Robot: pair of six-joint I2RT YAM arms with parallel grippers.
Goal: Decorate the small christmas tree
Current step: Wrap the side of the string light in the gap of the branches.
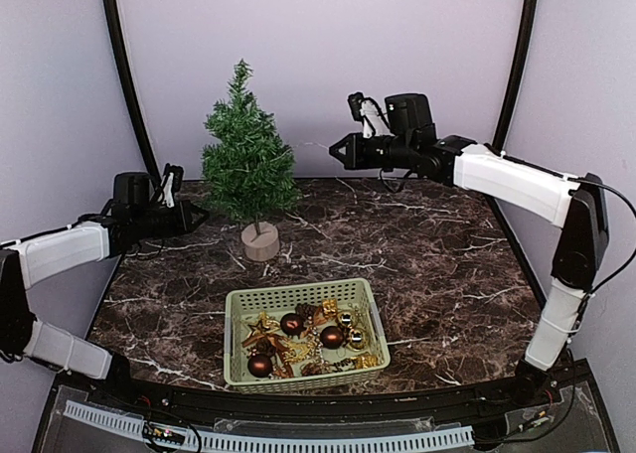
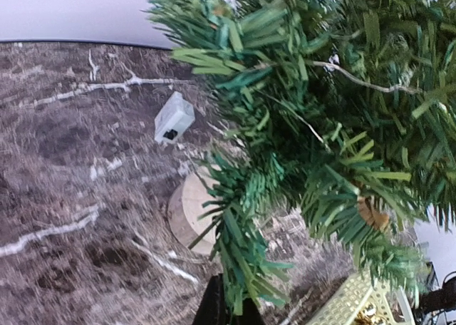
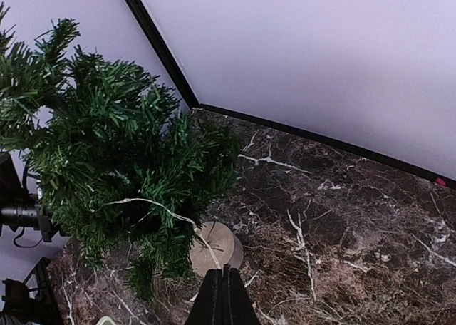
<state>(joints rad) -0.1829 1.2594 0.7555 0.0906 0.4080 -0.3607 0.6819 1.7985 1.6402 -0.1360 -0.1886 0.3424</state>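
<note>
The small christmas tree [image 1: 248, 160] stands near the table's [image 1: 447, 264] far edge, left of centre. The left gripper [image 1: 199, 216], closed, reaches level into its lower branches. The raised right gripper [image 1: 336, 148] pinches a thin wire [image 3: 164, 211].

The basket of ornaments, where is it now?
In the top view, the pale green slotted plastic basket sits near the front edge of the dark marbled table, slightly left of centre, just in front of the small green christmas tree.

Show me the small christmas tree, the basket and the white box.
small christmas tree [image 1: 246, 160], top external view, middle of the foliage.
basket [image 1: 298, 294], top external view, far rim.
white box [image 2: 174, 117], left wrist view, flat face.
</note>
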